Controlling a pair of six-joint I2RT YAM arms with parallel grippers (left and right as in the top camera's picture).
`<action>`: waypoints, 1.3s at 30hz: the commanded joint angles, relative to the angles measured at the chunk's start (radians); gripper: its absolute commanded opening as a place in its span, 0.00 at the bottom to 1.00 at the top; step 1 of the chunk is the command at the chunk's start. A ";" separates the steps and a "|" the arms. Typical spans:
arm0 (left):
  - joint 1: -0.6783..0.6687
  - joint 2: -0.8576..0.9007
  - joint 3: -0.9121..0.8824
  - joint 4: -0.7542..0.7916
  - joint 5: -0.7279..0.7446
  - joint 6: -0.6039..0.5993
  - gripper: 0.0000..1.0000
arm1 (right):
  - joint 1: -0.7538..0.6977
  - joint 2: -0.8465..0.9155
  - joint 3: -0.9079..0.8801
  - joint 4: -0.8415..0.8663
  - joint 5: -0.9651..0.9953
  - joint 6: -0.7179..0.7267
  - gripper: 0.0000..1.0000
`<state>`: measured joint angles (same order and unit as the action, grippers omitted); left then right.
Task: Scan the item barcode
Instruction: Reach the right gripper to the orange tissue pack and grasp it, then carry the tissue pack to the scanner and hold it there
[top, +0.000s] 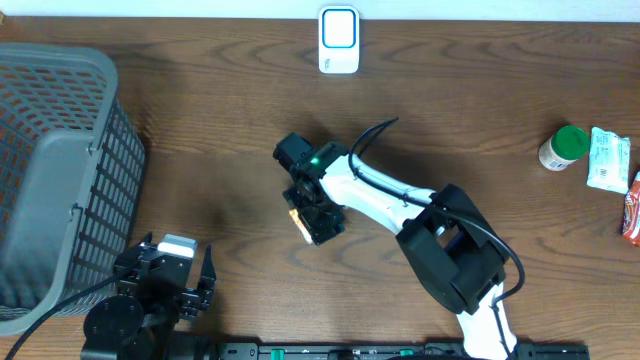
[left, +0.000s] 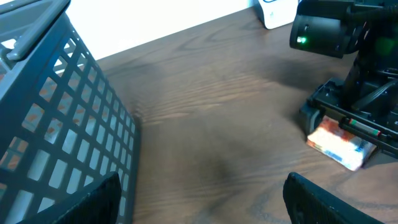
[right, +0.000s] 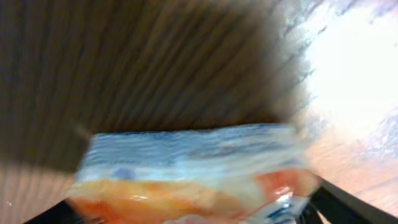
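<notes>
Wooden tabletop (top: 200, 150), packet (right: 186, 174) close-up only from right wrist

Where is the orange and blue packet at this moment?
In the overhead view the packet lies near the middle of the table, under the right gripper, with the white device at the far edge beyond it.

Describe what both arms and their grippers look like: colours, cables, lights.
The right arm has white links between bulky black joints, a black cable looping along it and a green light near the wrist. The right gripper is black. The left arm is black, with a pale block at the wrist. The left gripper has black fingers.
</notes>
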<state>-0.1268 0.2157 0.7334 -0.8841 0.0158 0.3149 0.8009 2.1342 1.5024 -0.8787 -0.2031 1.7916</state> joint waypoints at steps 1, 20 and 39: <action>0.004 -0.002 0.003 0.002 -0.008 0.005 0.84 | 0.013 -0.001 -0.013 -0.013 0.134 -0.140 0.72; 0.004 -0.002 0.003 0.002 -0.008 0.005 0.84 | -0.128 -0.003 0.496 0.001 0.423 -1.092 0.67; 0.004 -0.002 0.003 0.002 -0.008 0.005 0.84 | -0.261 0.034 0.542 0.484 0.750 -1.356 0.63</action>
<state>-0.1268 0.2157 0.7334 -0.8837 0.0158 0.3149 0.5869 2.1384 2.0315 -0.4332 0.5064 0.4583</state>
